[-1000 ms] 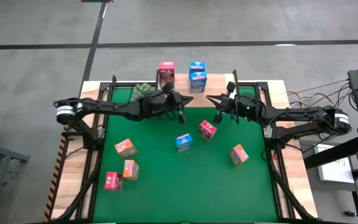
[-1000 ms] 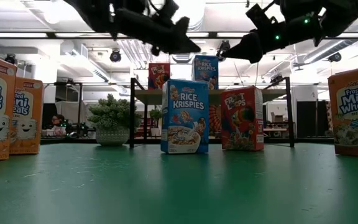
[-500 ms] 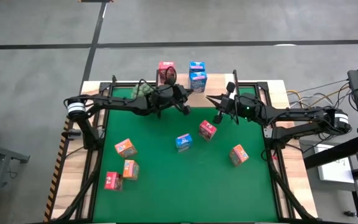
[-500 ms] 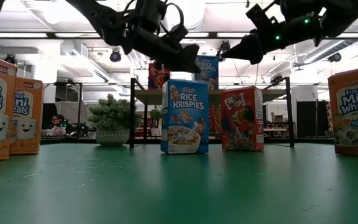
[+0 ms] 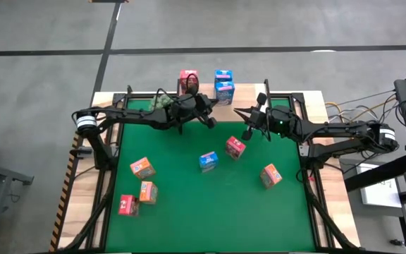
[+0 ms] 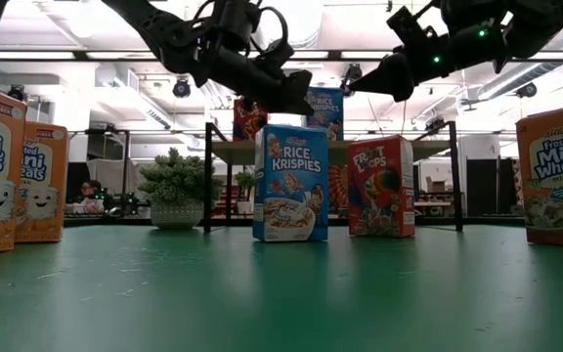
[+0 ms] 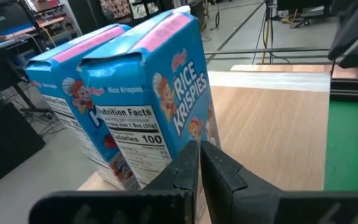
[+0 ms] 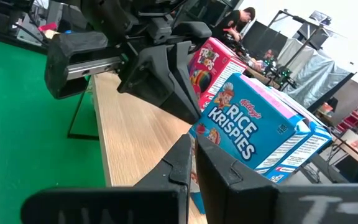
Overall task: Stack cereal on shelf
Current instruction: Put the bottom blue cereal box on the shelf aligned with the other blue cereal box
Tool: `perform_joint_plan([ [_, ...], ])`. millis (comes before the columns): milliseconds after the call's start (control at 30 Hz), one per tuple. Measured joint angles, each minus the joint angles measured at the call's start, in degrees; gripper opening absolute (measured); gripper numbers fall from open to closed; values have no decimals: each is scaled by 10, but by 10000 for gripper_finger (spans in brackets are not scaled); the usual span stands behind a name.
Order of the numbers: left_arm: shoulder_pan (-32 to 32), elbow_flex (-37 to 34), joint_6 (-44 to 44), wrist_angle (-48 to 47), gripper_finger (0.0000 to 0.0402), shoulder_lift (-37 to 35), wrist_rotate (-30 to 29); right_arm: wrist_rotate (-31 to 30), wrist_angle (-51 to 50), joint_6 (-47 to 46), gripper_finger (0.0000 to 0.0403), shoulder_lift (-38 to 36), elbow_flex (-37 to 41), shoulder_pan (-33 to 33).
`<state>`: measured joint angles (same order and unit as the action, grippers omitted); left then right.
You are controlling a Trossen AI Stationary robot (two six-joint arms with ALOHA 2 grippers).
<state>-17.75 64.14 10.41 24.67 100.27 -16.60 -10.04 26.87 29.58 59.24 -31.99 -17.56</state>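
Observation:
On the wooden shelf [image 7: 272, 124] at the far edge stand two blue cereal boxes [image 5: 224, 85] and a pink-red one [image 5: 188, 79]. My left gripper [image 7: 199, 152] is shut, level, just before the nearer blue box [image 7: 160, 99]. My right gripper [image 5: 238, 113] hangs shut over the mat on the shelf's right, pointing at the same boxes [image 8: 253, 127]. On the green mat stand a blue box [image 5: 208, 161], two pink-red boxes [image 5: 235, 147] [image 5: 127, 204] and three orange ones [image 5: 142, 167] [image 5: 147, 191] [image 5: 271, 175]. My left gripper's shut fingertips [image 7: 191, 155] stand right by the lower part of the nearer blue box's front face [image 7: 185, 134], coming level from the mat side. Whether they touch it, I cannot tell. The box stands upright on the shelf.
A green spiky plant ball [image 5: 162, 104] sits at the mat's far left, beside the shelf's black leg [image 6: 207, 176]. Black frame rails run along both sides of the mat [image 5: 210, 219]. Free mat lies in the middle near part.
My left gripper has gone toward the far edge and a little to the right, toward the blue boxes on the shelf, sinking slightly and staying shut. The boxes have kept their places.

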Motion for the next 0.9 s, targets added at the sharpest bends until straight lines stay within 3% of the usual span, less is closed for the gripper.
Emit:
perform_joint_plan([
  [900,-6,-1,-6,3,0,0,0,0,0,5,12,0,0,0],
])
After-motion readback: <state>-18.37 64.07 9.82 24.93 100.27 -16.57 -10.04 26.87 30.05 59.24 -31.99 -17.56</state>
